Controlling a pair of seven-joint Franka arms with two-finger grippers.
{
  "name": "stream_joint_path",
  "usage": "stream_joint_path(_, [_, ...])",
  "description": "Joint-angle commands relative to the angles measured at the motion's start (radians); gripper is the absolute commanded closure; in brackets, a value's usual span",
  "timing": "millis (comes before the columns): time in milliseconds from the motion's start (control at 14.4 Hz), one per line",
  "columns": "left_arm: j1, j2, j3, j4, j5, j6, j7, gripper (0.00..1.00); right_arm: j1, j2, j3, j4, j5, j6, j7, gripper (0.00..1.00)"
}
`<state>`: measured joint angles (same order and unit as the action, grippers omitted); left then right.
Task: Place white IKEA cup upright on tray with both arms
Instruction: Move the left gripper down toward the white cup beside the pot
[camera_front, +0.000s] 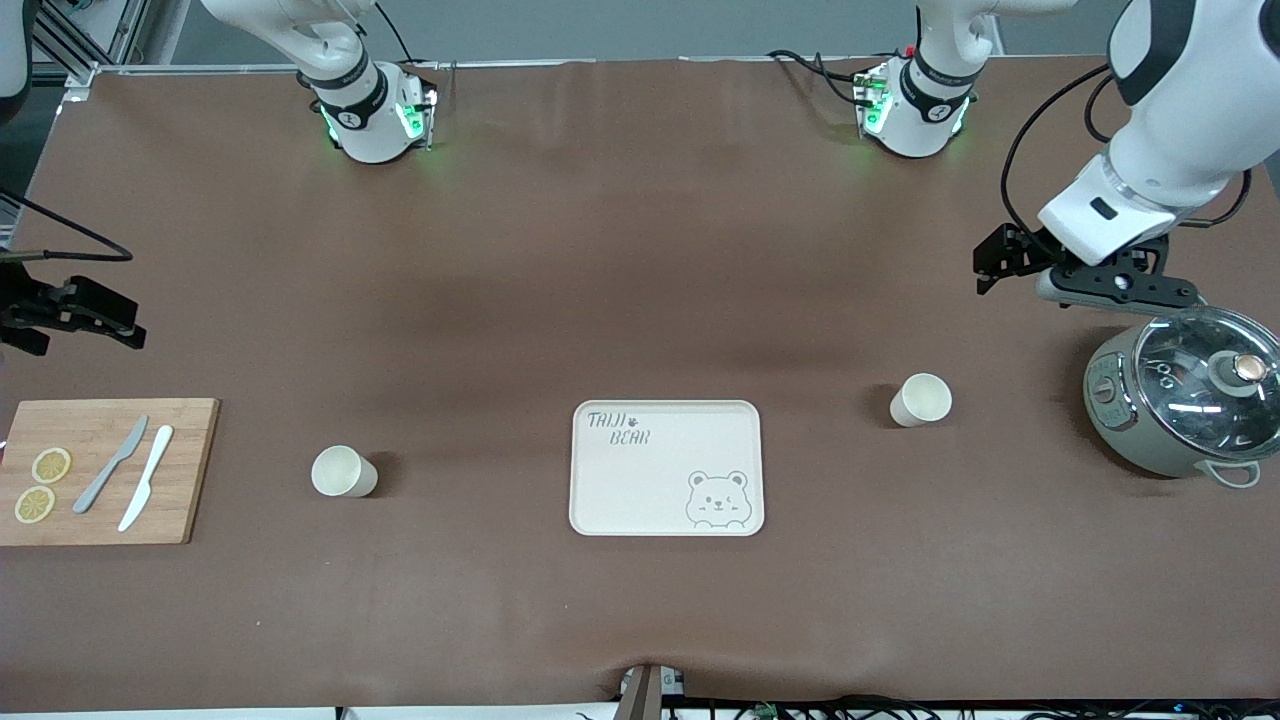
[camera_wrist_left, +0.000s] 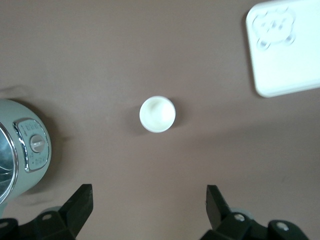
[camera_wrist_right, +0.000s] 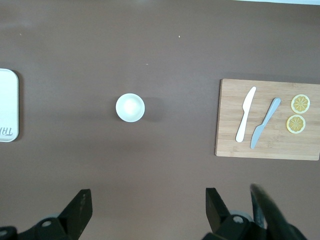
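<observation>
The front view takes in the whole brown table (camera_front: 640, 250): the cream tray (camera_front: 640, 500) at lower centre of the frame, bare, with one white cup (camera_front: 343, 471) standing upright toward the right arm's end and a second white cup (camera_front: 920, 399) upright toward the left arm's end. Only this view shows both cups at once.

The left wrist view shows the second cup (camera_wrist_left: 157, 114) from above at mid-frame, mouth up, with a corner of the tray (camera_wrist_left: 295, 75) at upper right and the grey-green cooker (camera_wrist_left: 25, 150) at the left edge. The right wrist view shows the first cup (camera_wrist_right: 130, 107) at centre-left, a sliver of tray (camera_wrist_right: 7, 105) at the left edge, and the wooden cutting board (camera_wrist_right: 267, 145) at right with a white knife (camera_wrist_right: 245, 121), a grey knife (camera_wrist_right: 265, 122) and two lemon slices (camera_wrist_right: 299, 113).

The left hand (camera_front: 1000, 262) hangs at the right of the front frame beside the cooker's glass lid (camera_front: 1210, 380), well apart from its cup. Its fingers (camera_wrist_left: 80, 200) are spread wide and hold nothing.

The right hand (camera_front: 85, 318) hangs at the left edge, above the board in the frame, well apart from its cup. Its fingers (camera_wrist_right: 80, 207) are spread wide, touching nothing.
</observation>
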<state>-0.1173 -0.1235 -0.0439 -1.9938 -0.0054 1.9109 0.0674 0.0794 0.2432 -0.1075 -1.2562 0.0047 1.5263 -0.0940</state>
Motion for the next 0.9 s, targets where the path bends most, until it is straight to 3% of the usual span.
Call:
stream_joint_path(0, [0.011,-0.039,0.036,-0.106,-0.019,0.071,0.075,0.0,0.005,0.001,0.005,-0.029,-0.02,0.008,0.008,0.0])
stream_joint_path(346, [0.013,0.013,0.104,-0.266,-0.019,0.316,0.184,0.0,-0.007,0.01,0.005,-0.038,-0.014,0.017,0.008,0.0])
stream_joint_path(831, [0.008,0.223,0.099,-0.275,-0.048,0.522,0.189,0.0,-0.032,0.024,0.0,-0.038,-0.017,0.075,0.008,0.0])
